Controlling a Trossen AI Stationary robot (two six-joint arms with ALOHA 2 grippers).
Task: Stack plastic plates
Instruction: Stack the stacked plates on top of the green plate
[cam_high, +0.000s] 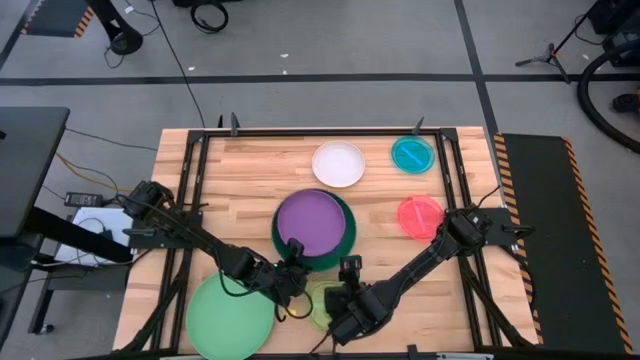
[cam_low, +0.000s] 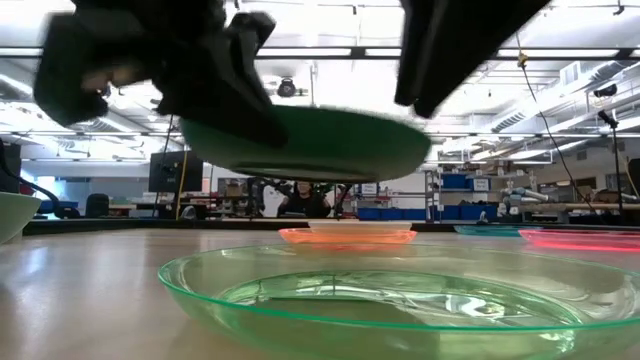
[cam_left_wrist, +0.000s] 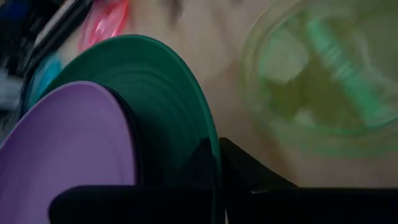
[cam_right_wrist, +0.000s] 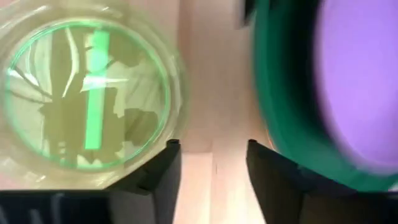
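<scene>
**A:** Near the front edge of the surface (cam_high: 250, 160), the left pincer (cam_high: 293, 250) is clamped on the rim of the dark green plate (cam_high: 345, 240), purple plate (cam_high: 310, 222) riding on top, the pair lifted clear of the wood

**B:** And the right pincer (cam_high: 345, 300)?

**A:** Fingers parted, holding nothing, hovering just beside the lime plate (cam_high: 322, 300), which lies flat directly below the raised stack's near edge

**B:** So what decides the coming move?

**A:** Which way the stack travels, I'd say: the light green plate (cam_high: 232, 315) sits towards the left arm's own side, nearest that arm. White plate (cam_high: 338, 163), teal plate (cam_high: 412, 153) and pink plate (cam_high: 420, 216) wait well apart, farther back
</scene>
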